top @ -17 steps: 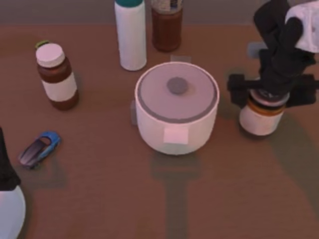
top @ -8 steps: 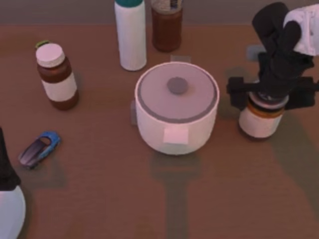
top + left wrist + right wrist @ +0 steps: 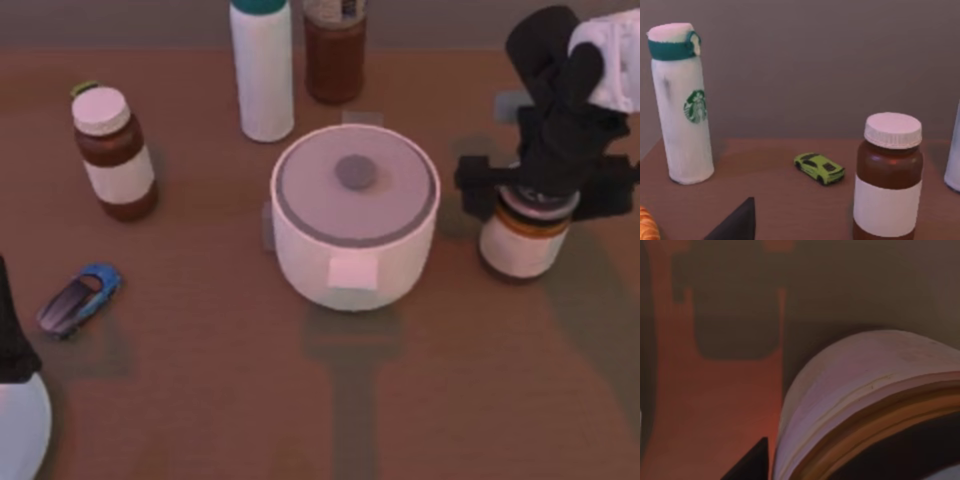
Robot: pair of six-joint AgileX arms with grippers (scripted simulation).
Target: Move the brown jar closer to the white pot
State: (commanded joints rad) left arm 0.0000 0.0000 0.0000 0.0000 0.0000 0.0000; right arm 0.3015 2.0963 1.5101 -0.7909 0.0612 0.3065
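The brown jar point(image 3: 522, 245) stands at the table's right side, a short gap to the right of the white pot point(image 3: 300, 250). From above, my right gripper point(image 3: 545, 190) comes down over the jar's dark lid and is shut on it. In the right wrist view one dark fingertip point(image 3: 750, 465) lies close against the jar's white label point(image 3: 850, 385); the other finger is hidden. My left arm point(image 3: 12, 380) is parked at the front left corner, and one fingertip point(image 3: 737, 222) shows with nothing by it.
A brown bottle with a white cap point(image 3: 115, 155) stands at the left, with a blue toy car point(image 3: 78, 298) in front of it and a green toy car point(image 3: 820, 167) behind. A tall white bottle point(image 3: 262, 70) and a dark brown bottle point(image 3: 335, 55) stand behind the pot.
My right gripper and the brown jar have shifted together a little toward the table's front. The right arm's upper part has moved slightly toward the front. The left arm is still.
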